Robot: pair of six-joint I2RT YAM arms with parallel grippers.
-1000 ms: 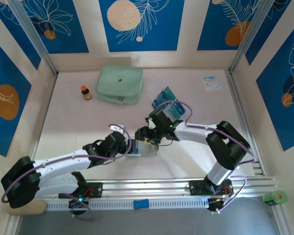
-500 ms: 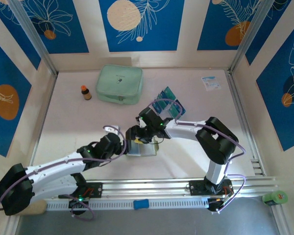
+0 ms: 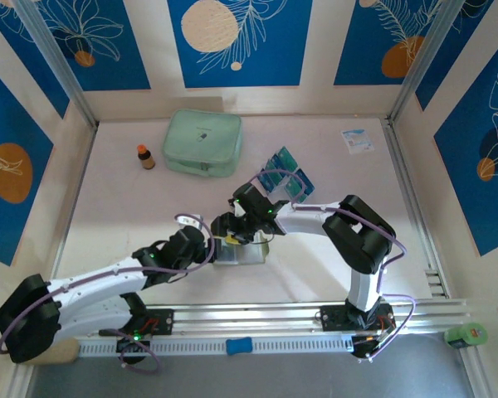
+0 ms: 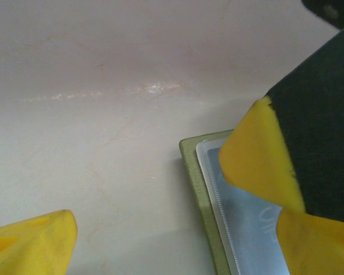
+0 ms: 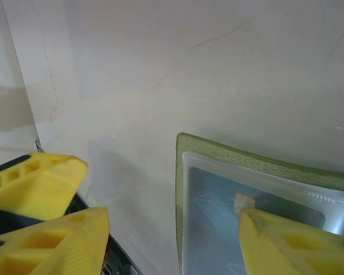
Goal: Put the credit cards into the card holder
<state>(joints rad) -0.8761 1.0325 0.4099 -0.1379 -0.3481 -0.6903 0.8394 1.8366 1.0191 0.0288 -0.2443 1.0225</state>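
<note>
The olive card holder (image 3: 246, 254) lies open on the table between both arms. Its olive rim (image 5: 246, 156) frames a clear sleeve with a blue card (image 5: 218, 200) inside. My right gripper (image 5: 172, 220) is open over the holder's corner, with one yellow finger (image 5: 292, 243) resting on the sleeve. My left gripper (image 4: 152, 195) is open too, with one finger (image 4: 258, 157) on the sleeve beside the holder's edge (image 4: 196, 183). From above, the left gripper (image 3: 214, 247) and right gripper (image 3: 231, 230) meet at the holder. A fanned pile of blue and teal credit cards (image 3: 286, 176) lies behind them.
A pale mint zip pouch (image 3: 202, 143) and a small brown bottle (image 3: 145, 157) stand at the back left. A white-and-blue packet (image 3: 357, 139) lies at the back right. Metal rails edge the table at the right and front.
My right gripper has moved slightly left over the holder to its left part. The left arm has shifted slightly left. The holder has stayed put.
</note>
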